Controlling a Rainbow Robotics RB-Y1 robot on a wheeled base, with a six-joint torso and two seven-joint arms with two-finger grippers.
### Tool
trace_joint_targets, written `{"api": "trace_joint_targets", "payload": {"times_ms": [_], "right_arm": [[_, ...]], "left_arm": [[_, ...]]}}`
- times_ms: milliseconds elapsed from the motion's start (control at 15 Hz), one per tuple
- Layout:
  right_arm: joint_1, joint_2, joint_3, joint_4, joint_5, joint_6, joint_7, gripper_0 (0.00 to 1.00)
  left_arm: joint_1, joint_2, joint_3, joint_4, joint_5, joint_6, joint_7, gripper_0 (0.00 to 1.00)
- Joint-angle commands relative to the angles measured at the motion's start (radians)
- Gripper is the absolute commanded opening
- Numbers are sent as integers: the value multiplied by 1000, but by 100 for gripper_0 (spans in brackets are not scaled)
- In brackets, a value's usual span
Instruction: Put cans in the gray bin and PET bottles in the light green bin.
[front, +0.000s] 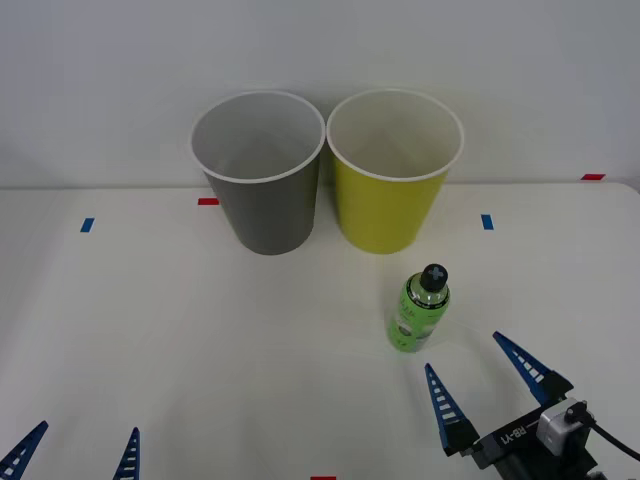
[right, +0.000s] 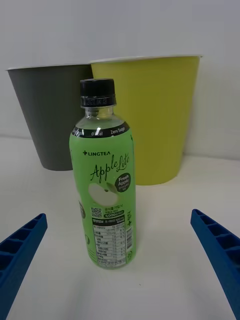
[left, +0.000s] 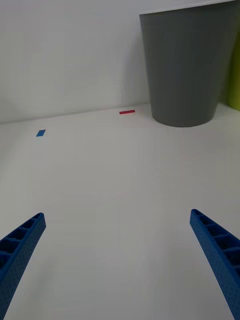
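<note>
Right wrist view: PET bottle stands upright on the surface, centred just ahead of the right gripper's wide-apart jaws, lined up for grasping; light green bin waits beyond. Left gripper idles, jaws apart.

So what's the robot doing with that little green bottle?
The robot is sorting. A small clear plastic bottle with a bright green label and black cap stands upright on the white table, in front of the round yellow-green plastic bin, not touching it. The right gripper sits open just in front of the bottle, not holding it yet. The left gripper waits open at the near left edge. The round dark gray plastic bin stands beside the green one.
</note>
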Motion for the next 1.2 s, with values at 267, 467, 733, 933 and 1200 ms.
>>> {"api": "trace_joint_targets", "payload": {"times_ms": [267,467,733,933,1200], "right_arm": [[-137,62,23,17,-13,117,8,100],[-187,74,25,17,-18,166,8,100],[-227,79,25,19,-32,206,7,100],[-244,96,25,19,-41,232,10,100],[-256,105,17,19,-46,258,19,100]], "left_arm": [[0,0,0,0,0,0,0,100],[0,0,0,0,0,0,0,100],[0,0,0,0,0,0,0,100],[0,0,0,0,0,0,0,100],[0,0,0,0,0,0,0,100]]}}
